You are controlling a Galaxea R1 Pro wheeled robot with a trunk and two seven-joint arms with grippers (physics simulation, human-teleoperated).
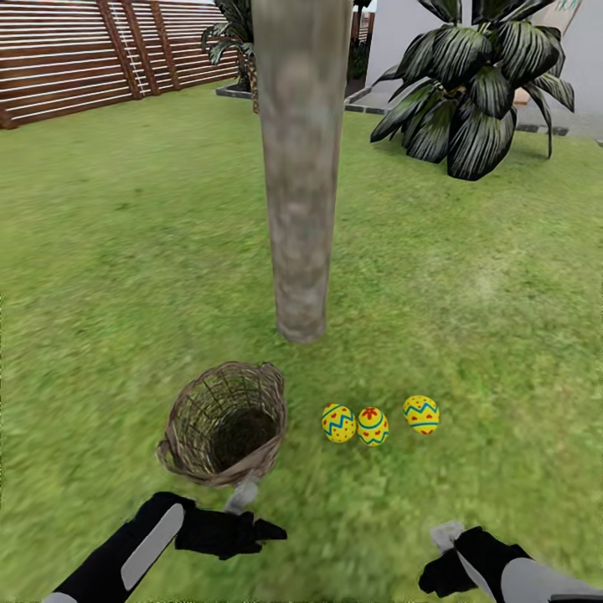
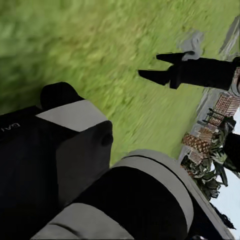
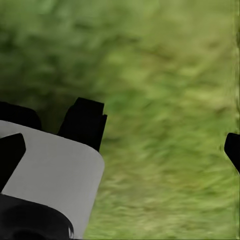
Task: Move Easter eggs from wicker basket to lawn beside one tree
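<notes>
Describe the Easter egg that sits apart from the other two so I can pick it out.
Start at the thick pale grey-beige tree trunk and drop to the lawn at its foot, right of the tipped woven wicker basket. Of three yellow painted eggs, it is the rightmost, alone, while the other two touch.

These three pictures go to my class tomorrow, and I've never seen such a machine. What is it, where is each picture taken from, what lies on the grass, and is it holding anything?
It is a simulated two-armed robot. The head view looks down over both arms; each wrist view looks along one gripper. On the lawn stands a tree, with three Easter eggs lying near its foot beside a tipped, empty wicker basket. The left gripper and the right gripper hold nothing. The right one looks open; the left one's state is unclear.
</notes>
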